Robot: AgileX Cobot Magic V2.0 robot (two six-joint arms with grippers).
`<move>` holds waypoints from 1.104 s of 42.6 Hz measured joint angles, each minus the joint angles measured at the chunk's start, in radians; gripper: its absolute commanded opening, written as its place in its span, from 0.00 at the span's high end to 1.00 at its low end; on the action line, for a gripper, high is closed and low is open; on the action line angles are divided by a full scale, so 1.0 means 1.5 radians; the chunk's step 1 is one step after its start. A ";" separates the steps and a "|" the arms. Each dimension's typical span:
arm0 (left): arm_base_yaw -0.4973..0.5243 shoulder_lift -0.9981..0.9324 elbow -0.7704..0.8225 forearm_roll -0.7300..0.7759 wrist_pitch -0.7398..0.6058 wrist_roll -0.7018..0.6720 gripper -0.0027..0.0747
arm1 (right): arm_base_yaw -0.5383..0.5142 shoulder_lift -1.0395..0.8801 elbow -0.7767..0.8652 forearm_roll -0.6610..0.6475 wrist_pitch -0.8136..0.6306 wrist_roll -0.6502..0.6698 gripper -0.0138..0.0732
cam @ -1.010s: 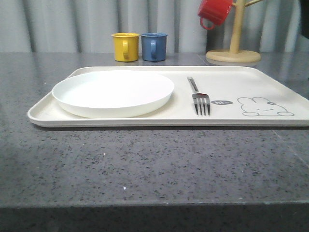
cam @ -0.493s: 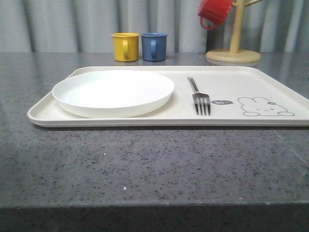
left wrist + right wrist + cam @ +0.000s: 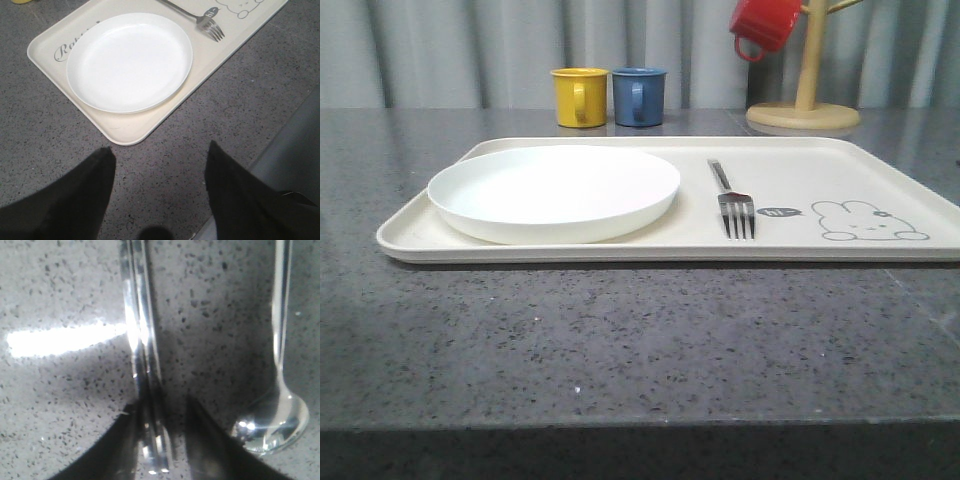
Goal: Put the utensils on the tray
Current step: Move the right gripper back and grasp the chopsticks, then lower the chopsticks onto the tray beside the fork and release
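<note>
Grey speckled stone formed the surface that I watched from my remote station. At the far left stood a yellow mug, with a blue mug just beside it on its right. Nearer the camera lay the cream tray, low-rimmed and round-cornered. On its left half rested a round white plate. To the right of the plate, apart from it, the fork lay flat on the tray, tines toward the camera and handle pointing away. Further right I noted the rabbit drawing printed on the tray. Behind the tray's right part stood a wooden mug tree with a red mug hanging from it.

In the left wrist view, the left end effector hovered over bare surface just off the tray's corner, its two dark fingers spread wide and holding nothing; the script print ran along the tray edge beside the plate.

In the right wrist view, the right end effector sat low at the surface, its fingers straddling the pair of chopsticks, which lay together on the stone. I could not tell whether the fingers had pressed onto them. The spoon lay on the surface near the chopsticks, not touching them, its bowl at the end near the fingers.
</note>
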State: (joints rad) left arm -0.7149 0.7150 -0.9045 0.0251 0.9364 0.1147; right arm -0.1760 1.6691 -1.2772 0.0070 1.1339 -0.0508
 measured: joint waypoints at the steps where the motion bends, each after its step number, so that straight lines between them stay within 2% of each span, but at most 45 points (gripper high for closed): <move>1: 0.000 0.000 0.000 0.000 0.000 0.000 0.45 | 0.000 0.001 0.000 0.000 0.000 0.000 0.78; 5: 0.000 0.000 0.000 0.000 0.000 0.000 0.45 | 0.000 0.001 0.000 0.003 -0.003 -0.003 0.83; 15: 0.000 0.000 0.000 0.000 0.000 0.000 0.45 | 0.015 -0.002 -0.023 0.064 0.024 -0.024 0.82; 28: 0.000 0.000 0.000 0.000 0.000 0.000 0.45 | 0.152 -0.026 -0.079 0.202 0.056 -0.028 0.82; 33: 0.000 0.000 0.000 0.000 0.000 0.000 0.45 | 0.184 -0.014 -0.079 0.251 0.058 -0.005 0.82; 40: 0.000 0.000 0.000 0.000 0.000 0.000 0.45 | 0.212 0.027 -0.079 0.273 0.050 0.034 0.82; 43: 0.000 0.000 0.000 0.000 0.000 0.000 0.45 | 0.221 0.043 -0.079 0.279 0.041 0.049 0.81; 47: 0.000 0.000 0.000 0.000 0.000 0.000 0.45 | 0.230 0.058 -0.079 0.284 0.023 0.060 0.72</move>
State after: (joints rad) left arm -0.7149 0.7150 -0.9045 0.0251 0.9364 0.1147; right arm 0.1693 1.7564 -1.3954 0.4329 1.1678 0.0399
